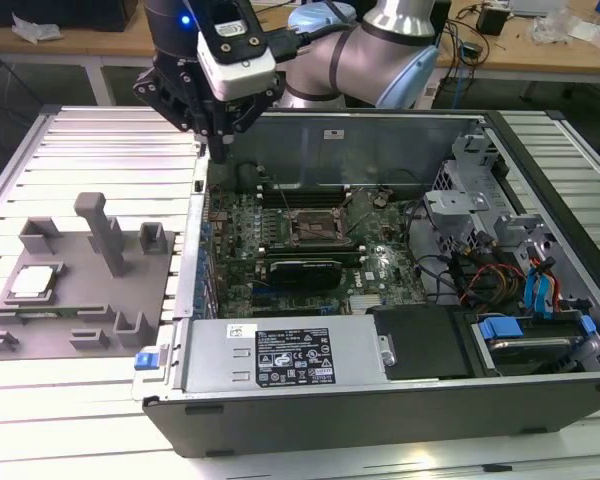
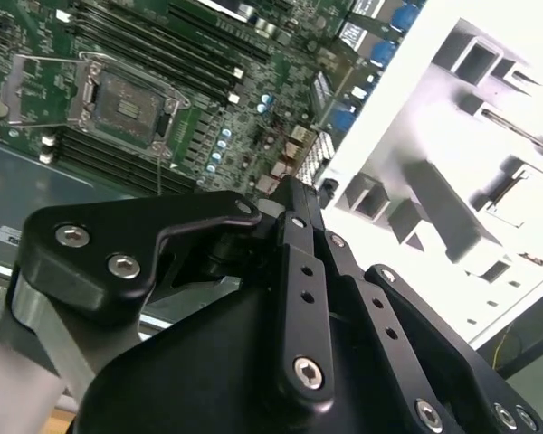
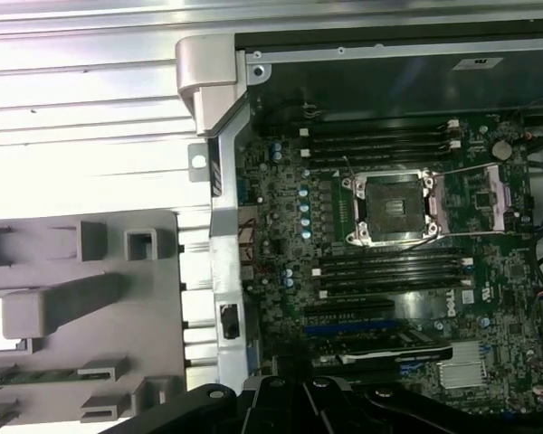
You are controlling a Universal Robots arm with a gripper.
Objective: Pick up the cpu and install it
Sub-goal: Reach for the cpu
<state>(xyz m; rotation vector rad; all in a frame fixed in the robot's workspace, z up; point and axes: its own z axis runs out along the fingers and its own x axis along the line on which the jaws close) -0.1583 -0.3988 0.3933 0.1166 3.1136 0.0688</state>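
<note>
We see the square, silver-topped cpu (image 1: 35, 283) lying flat, face up, with no long axis, on the grey plastic fixture (image 1: 85, 292) at the exterior view's lower left. The black gripper (image 1: 222, 150) hangs clenched and empty at upper left. The first wrist view shows the dark metal-framed socket (image 3: 394, 210) from above.

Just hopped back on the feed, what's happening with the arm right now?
The gripper hangs shut and empty above the open computer case, over its wall on the exterior view's left. The cpu lies on the grey fixture outside the case, further to that view's left, not yet picked up. The motherboard socket stands open with no chip in it.
</note>
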